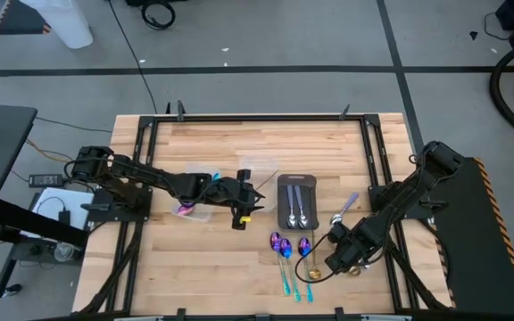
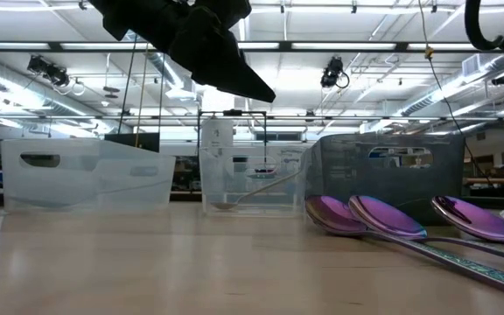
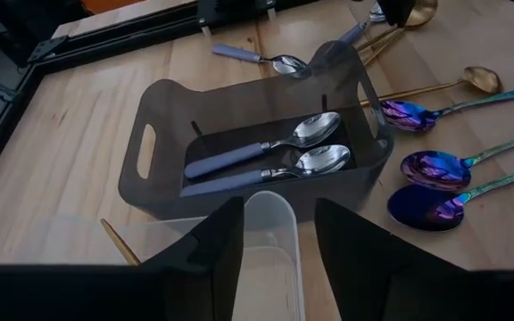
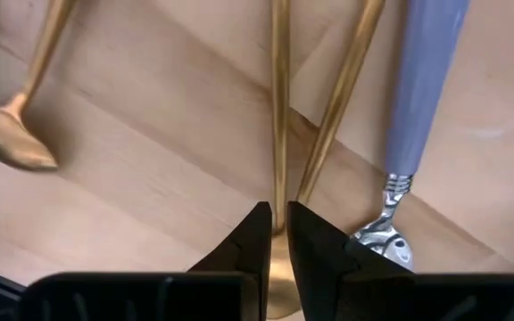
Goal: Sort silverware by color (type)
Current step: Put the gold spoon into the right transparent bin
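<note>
Reaching in from the left, the left gripper point(image 1: 242, 212) hangs over the middle of the wooden counter point(image 1: 203, 267), fingers point(image 3: 217, 245) apart above the rim of a clear tub point(image 3: 270, 236). Another clear tub point(image 1: 194, 210) beside that arm holds a purple spoon point(image 1: 184, 209). Just past the gripper sits the grey tray point(image 1: 296, 201), with two silver spoons point(image 3: 270, 153) lying side by side in it, blue-grey handles toward one end. In front of the tray three purple spoons point(image 1: 290, 250) with teal handles lie near one another on the bare wood, bowls toward the tray. Further right a fourth silver spoon point(image 1: 343, 210) lies alone by the tray. At the right front, the right gripper point(image 1: 344, 260) is low over the gold spoons point(image 1: 315, 267); in the right wrist view its fingers point(image 4: 250, 241) are nearly together around one thin gold handle point(image 4: 280, 107), with a second gold handle point(image 4: 344, 98) crossing just beside it and the silver spoon's bowl close by. A third gold spoon point(image 4: 16, 134) lies a little apart.
</note>
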`<state>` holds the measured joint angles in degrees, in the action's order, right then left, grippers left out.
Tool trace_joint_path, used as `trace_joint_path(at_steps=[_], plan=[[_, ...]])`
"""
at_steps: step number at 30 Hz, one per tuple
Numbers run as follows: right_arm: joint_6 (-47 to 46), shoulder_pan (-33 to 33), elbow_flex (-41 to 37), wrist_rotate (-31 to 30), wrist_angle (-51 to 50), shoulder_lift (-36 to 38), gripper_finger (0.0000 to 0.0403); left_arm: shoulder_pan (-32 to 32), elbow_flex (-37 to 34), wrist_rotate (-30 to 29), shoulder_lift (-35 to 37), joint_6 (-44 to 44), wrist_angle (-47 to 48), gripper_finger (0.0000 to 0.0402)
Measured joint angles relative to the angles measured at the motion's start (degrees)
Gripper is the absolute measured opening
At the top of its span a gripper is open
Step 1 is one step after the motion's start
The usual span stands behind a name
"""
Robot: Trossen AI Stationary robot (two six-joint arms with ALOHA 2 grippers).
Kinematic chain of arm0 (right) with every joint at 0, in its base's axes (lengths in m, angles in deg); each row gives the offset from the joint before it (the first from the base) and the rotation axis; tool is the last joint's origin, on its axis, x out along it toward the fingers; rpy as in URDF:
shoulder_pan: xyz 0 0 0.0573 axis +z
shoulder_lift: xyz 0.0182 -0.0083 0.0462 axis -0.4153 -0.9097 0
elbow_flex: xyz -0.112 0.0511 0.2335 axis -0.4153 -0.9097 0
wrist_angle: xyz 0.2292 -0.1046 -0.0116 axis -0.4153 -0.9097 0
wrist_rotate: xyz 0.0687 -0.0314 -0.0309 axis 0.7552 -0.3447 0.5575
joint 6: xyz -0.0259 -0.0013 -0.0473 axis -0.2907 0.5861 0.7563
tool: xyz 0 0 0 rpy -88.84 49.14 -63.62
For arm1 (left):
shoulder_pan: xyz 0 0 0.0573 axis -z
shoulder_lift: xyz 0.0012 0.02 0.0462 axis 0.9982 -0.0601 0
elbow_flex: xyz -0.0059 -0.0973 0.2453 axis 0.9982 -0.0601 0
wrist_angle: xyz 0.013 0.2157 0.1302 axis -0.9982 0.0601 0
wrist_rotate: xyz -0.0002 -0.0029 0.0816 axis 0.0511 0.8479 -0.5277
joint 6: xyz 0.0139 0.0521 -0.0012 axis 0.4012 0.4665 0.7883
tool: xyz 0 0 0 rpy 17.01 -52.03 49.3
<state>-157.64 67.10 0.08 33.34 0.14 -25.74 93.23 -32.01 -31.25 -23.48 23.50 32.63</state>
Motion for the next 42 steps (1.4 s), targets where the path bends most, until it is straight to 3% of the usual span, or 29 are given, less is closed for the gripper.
trace_joint_path(at_steps=[11,25,42], plan=[[-2.8,0.0,0.0,-2.4,-4.1,0.1,0.006,0.0,0.0,0.0,0.0,0.0,0.9,0.0149],[-6.9,0.0,0.0,-9.0,-5.5,0.1,0.0128,0.0,0.0,0.0,0.0,0.0,0.9,0.0149],[-8.9,0.2,0.0,-11.4,-4.0,-1.1,0.0101,0.1,0.0,0.0,0.0,0.0,1.0,0.0149]])
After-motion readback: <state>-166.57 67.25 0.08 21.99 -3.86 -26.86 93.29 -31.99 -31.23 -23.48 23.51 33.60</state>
